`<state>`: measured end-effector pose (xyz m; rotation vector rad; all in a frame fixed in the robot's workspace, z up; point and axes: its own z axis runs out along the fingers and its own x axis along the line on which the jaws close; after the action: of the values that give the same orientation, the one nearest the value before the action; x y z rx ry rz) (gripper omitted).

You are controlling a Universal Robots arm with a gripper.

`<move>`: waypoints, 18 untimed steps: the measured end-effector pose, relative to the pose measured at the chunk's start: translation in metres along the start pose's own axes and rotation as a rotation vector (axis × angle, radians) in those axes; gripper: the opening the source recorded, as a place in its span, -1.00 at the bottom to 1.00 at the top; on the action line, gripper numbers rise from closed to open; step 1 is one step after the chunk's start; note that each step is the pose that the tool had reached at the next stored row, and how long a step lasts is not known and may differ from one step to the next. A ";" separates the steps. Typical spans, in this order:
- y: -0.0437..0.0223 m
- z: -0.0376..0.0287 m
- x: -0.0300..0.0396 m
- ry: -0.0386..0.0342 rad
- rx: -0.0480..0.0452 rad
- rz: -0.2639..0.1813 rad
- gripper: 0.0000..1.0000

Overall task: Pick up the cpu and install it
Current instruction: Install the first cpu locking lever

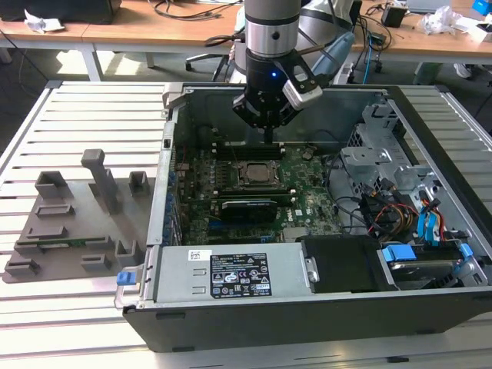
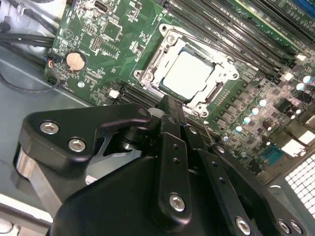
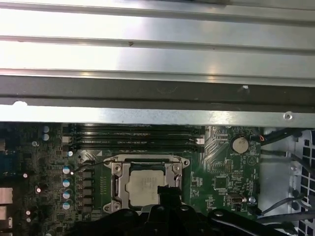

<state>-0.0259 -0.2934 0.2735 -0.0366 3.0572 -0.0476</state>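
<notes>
The cpu (image 1: pixel 254 173), a small square chip with a silvery top, lies flat in the metal-framed socket (image 2: pixel 147 73) on the green motherboard (image 1: pixel 307 200) inside the open computer case (image 1: pixel 231 323). Both wrist views show the cpu (image 2: pixel 189 73) (image 3: pixel 144 189) seated in that frame. My gripper (image 1: pixel 267 137) hangs from the arm just above the socket's far edge. Its black fingers (image 2: pixel 167 147) come together in a narrow tip with nothing between them. In both wrist views the gripper (image 2: pixel 170 103) (image 3: pixel 167 191) ends right beside the chip's edge; I cannot tell whether it touches.
A long black expansion card (image 1: pixel 247 207) lies in front of the socket, and memory slots (image 3: pixel 133 137) lie behind it. A power supply (image 1: pixel 231 273), drive bays and loose cables (image 1: pixel 384 207) crowd the case. A grey fixture plate (image 1: pixel 69 223) sits at the exterior view's left.
</notes>
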 end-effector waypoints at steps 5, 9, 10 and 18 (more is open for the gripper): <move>0.0000 -0.0001 0.0000 -0.0014 -0.0037 -0.044 -0.79; 0.0000 -0.0001 0.0000 -0.0024 -0.0063 -0.076 -0.79; 0.0000 -0.0002 0.0000 -0.0026 -0.0069 -0.083 -0.79; 0.0000 -0.0002 0.0000 -0.0052 -0.0135 -0.163 -0.79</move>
<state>-0.0259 -0.2934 0.2737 -0.2862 3.0419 -0.0371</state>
